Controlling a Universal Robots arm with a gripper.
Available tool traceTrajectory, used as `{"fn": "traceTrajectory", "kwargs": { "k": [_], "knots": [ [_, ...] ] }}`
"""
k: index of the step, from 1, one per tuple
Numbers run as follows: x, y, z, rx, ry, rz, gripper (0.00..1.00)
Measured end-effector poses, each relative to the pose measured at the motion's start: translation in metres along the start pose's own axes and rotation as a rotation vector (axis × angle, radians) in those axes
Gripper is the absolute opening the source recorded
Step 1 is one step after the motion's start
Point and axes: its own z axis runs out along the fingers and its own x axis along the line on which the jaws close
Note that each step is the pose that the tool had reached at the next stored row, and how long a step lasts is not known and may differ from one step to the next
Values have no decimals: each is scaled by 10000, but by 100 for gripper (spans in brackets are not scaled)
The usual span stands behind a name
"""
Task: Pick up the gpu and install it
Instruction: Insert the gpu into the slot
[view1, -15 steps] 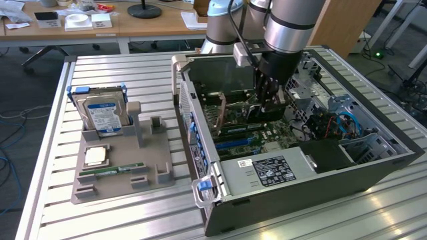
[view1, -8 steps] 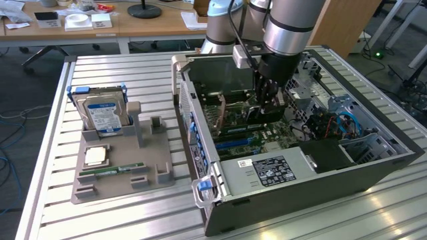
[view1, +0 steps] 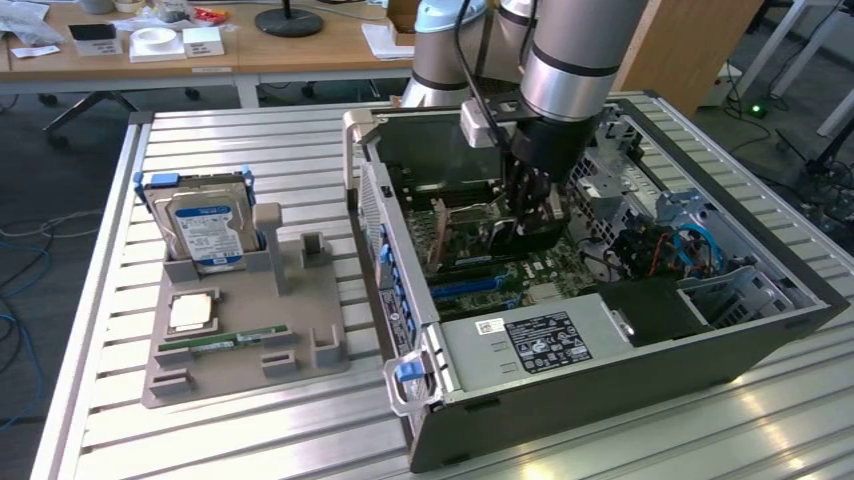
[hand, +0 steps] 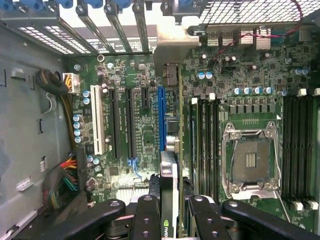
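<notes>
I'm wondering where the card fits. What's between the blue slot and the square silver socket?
In the wrist view, the card, held edge-on in the gripper, and a row of long black slots lie between the blue slot and the socket.

The thin flat gpu card (hand: 169, 200) shows a black edge bearing a green-and-white logo, flanked by the matt black metal fingers of the gripper (hand: 170, 185). The green printed motherboard (hand: 150, 140) carries one bright blue long slot (hand: 161, 117), one white slot (hand: 97, 120) and several black ones. On the ribbed silver aluminium bench (view1: 267, 150), the silver boxy hard drive (view1: 207, 235) wears a blue-and-white label in a plain grey plastic stand (view1: 307, 345).
</notes>
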Motion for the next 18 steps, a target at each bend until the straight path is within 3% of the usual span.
{"fn": "traceTrajectory", "kwargs": {
  "k": [18],
  "knots": [
    [54,80,109,-2,-2,-162,27]
  ]
}}
